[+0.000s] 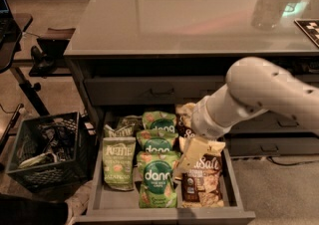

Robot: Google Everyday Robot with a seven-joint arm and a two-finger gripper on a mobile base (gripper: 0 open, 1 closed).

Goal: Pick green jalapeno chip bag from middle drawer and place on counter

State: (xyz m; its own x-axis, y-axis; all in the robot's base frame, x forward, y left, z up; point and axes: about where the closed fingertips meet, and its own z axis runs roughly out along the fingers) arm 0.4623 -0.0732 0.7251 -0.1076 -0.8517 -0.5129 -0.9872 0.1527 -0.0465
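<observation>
Jaw state can't be told: the gripper (193, 160) shows only as a cream wedge, w/ nothing clearly in its hold. It hangs low over the right side of the open drawer (164, 215), above the brown-and-cream bags (202, 185), at the end of the white arm (259, 94) coming in from the right.

Olive chip bag (118, 163) lies flat at the drawer's left side, approx. mid-depth, well apart from the gripper. White "Kettle" lettering across its top, pale "JALAPENO" strip near the bottom. A second olive bag (122, 126) sits behind it, lettering not readable.

Centre column: brighter green bags (158, 184) marked "dang" in white on a round dark logo, overlapping front to back. Right column: only "Sal" of the script reads, just beside the gripper tip; small print too blurred.

Counter (189, 15) above is glossy grey, reflecting light, w/ a checkered board (309, 27) at its right edge. A shut drawer w/ a dark bar handle (162, 90) sits btwn counter and open drawer. A black crate (47, 152) of clutter stands on the floor to the left.
</observation>
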